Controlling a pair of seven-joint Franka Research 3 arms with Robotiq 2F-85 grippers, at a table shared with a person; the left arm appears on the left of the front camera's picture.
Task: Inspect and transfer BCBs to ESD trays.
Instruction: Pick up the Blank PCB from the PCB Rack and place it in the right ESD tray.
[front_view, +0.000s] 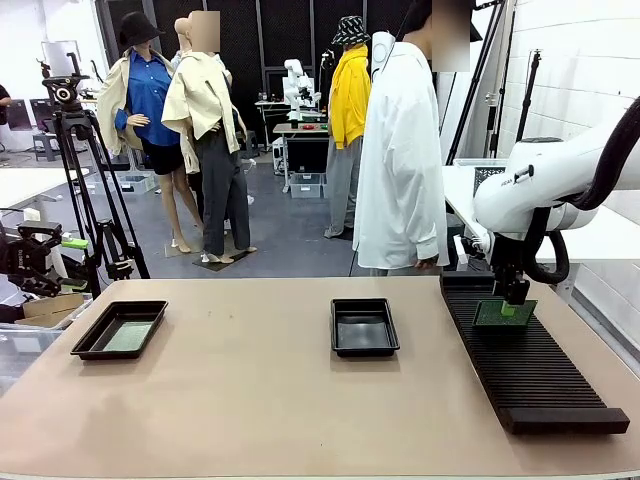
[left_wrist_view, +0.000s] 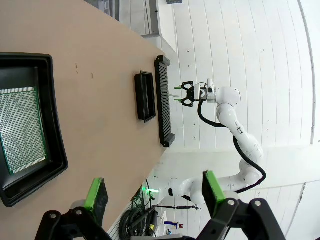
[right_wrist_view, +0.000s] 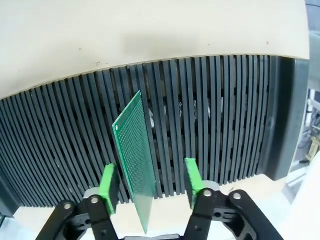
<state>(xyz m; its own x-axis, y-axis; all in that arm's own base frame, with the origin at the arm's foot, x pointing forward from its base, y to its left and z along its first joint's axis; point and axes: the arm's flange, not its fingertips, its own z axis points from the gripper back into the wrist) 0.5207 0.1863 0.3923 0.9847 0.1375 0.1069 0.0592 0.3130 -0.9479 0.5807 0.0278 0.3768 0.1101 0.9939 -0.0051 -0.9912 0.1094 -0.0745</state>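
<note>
A: Start at the right end effector (right_wrist_view: 149, 167). How do its fingers stand?

B: Apart. Its green pads (right_wrist_view: 108, 182) flank a green BCB (right_wrist_view: 132, 145), one on each side, and a gap shows between each pad and the board's faces. So it is open around the board, not clamped on it.

A: And the board itself?

B: It stands on edge in a slot of the long black ribbed rack (right_wrist_view: 225, 115). In the front view it sits toward the rack's far end, directly under the end effector. The rack lies along the right side of the worktop (front_view: 260, 400).

A: What about the other arm?

B: The left end effector (left_wrist_view: 152, 180) has its pads spread wide and grips no object. Its wrist camera looks across the worktop from above the left side.

A: What lies nearest to it?

B: The left ESD tray (left_wrist_view: 55, 125), a shallow black tray with a flared rim. A second BCB (left_wrist_view: 22, 127) lies flat on its floor.

A: Where is the other tray?

B: The middle ESD tray (front_view: 365, 351) sits near the worktop's centre. It is well apart from the left tray and near the rack's left edge.

A: Anyone at the worktop?

B: A person (front_view: 400, 150) in a long white shirt stands at the far side, roughly behind the gap between the middle tray and the rack.
</note>
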